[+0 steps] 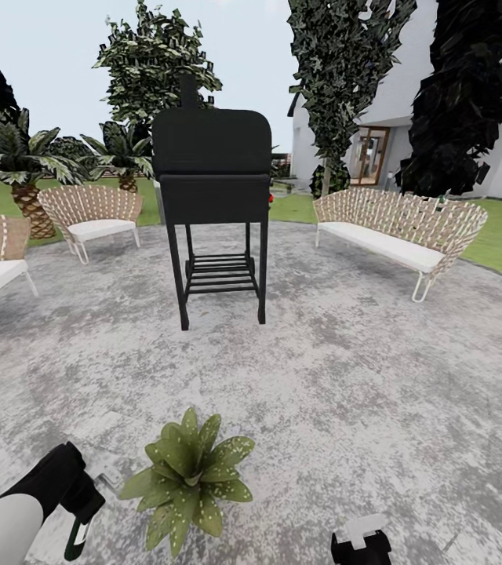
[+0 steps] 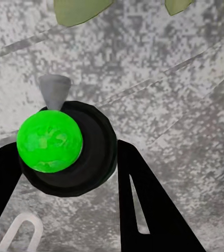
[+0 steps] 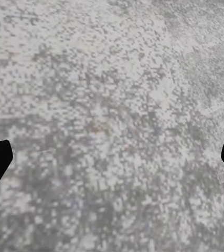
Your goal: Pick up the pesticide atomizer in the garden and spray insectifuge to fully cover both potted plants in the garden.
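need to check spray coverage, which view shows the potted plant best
The head view: the potted plant shows whole on the grey patio, its leaves dotted with whitish specks, beside the left gripper. The left wrist view catches just a few leaf tips at its edge. The right wrist view looks at bare paving.

Grey patio point(image 1: 361, 369), black grill point(image 1: 213, 196) (central), wicker sofa point(image 1: 400, 231)
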{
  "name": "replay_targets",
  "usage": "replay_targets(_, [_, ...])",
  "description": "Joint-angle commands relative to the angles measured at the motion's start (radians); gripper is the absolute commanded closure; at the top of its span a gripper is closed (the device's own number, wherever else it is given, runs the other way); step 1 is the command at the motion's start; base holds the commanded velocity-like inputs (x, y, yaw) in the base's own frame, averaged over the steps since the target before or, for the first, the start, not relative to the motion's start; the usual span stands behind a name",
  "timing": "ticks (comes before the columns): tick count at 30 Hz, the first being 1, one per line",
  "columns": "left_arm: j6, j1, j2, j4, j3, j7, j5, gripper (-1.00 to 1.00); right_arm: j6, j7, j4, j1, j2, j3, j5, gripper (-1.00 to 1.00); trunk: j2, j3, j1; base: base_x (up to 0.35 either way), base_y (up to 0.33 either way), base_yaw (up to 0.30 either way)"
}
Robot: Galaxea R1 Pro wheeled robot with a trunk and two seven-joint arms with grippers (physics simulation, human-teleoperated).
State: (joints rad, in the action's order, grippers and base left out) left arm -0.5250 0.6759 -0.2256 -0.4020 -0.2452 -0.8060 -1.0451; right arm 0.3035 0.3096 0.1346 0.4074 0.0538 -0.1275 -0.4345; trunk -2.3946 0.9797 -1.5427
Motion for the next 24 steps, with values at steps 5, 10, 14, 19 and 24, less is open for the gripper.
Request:
replay_targets(5, [-0.004,0.000,0.003,0.006,-0.008,-0.005,-0.001,1.00,0.003,0.003,-0.001,0.001,0.001,-0.008,-0.010,-1.00,0.000,0.004,0.000,0.000,0.000,0.191])
replay_targets(10, [-0.002,-0.008,-0.003,0.036,-0.019,0.006,0.054,1.00,0.003,0.003,-0.001,0.001,0.000,-0.009,-0.010,-1.00,0.000,0.004,0.000,0.000,0.000,0.042])
replay_targets(14, [0.054,-0.014,0.002,0.051,-0.022,0.054,0.072,1.00,0.003,0.003,-0.001,0.001,0.000,-0.009,-0.010,-1.00,0.000,0.004,0.000,0.000,0.000,0.002])
replay_targets(19, [0.129,-0.016,-0.004,0.073,-0.024,0.063,0.071,1.00,0.003,0.003,-0.001,0.001,0.000,-0.009,-0.010,-1.00,0.000,0.004,0.000,0.000,0.000,0.001])
replay_targets(24, [0.134,-0.024,-0.007,0.072,-0.042,0.064,0.071,1.00,0.003,0.003,-0.001,0.001,0.001,-0.009,-0.009,-1.00,0.000,0.007,0.000,0.000,0.000,0.161])
